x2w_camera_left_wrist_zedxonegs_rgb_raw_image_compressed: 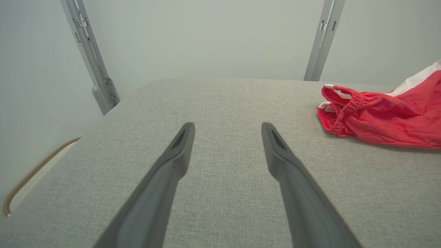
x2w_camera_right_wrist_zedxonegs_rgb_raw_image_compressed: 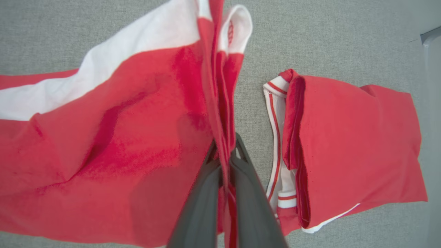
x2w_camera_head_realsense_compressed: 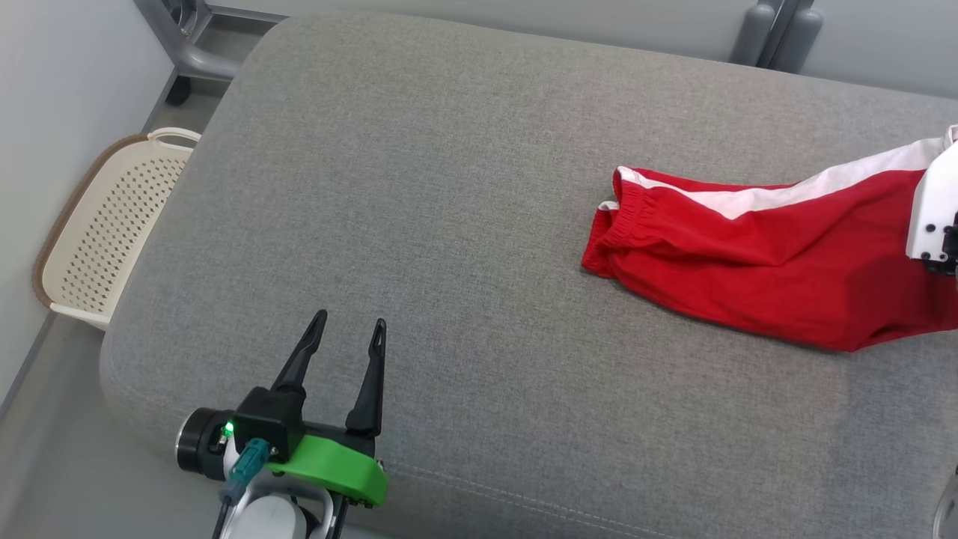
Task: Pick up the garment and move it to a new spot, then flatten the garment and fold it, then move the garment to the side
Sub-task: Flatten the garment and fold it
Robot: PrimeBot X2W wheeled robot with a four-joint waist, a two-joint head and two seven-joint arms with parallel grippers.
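The wide grey cushion carries the red and white garment on its right part, a pale basket stands beside its left edge, the left gripper hovers over its near left corner with fingers apart, and the right gripper is clamped on a raised fold of the garment.
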